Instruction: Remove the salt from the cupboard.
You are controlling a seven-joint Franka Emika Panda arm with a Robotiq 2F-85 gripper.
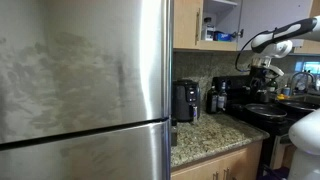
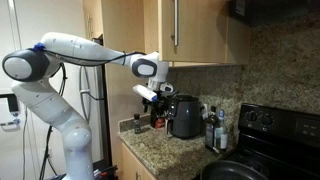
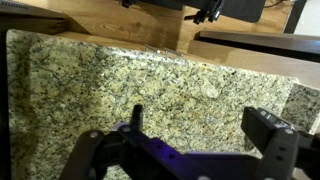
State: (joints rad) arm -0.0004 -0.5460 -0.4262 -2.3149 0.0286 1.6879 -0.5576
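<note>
The cupboard (image 1: 225,12) stands open above the counter, with a tan door and a white inside. A white bottle (image 1: 213,36) and a blue item (image 1: 228,36) sit on its shelf. I cannot make out the salt in any view. My gripper (image 3: 205,125) is open and empty, and it hovers over bare speckled granite in the wrist view. It hangs below the cupboards above the counter in both exterior views (image 1: 262,70) (image 2: 152,95), close to the black air fryer (image 2: 183,115) only in the second.
A big stainless steel fridge (image 1: 80,80) fills the near side. The air fryer (image 1: 185,100) and small bottles (image 2: 210,130) stand on the granite counter (image 1: 205,140). A black stove (image 2: 265,130) carries a pan (image 1: 265,110). Bare granite lies under the gripper.
</note>
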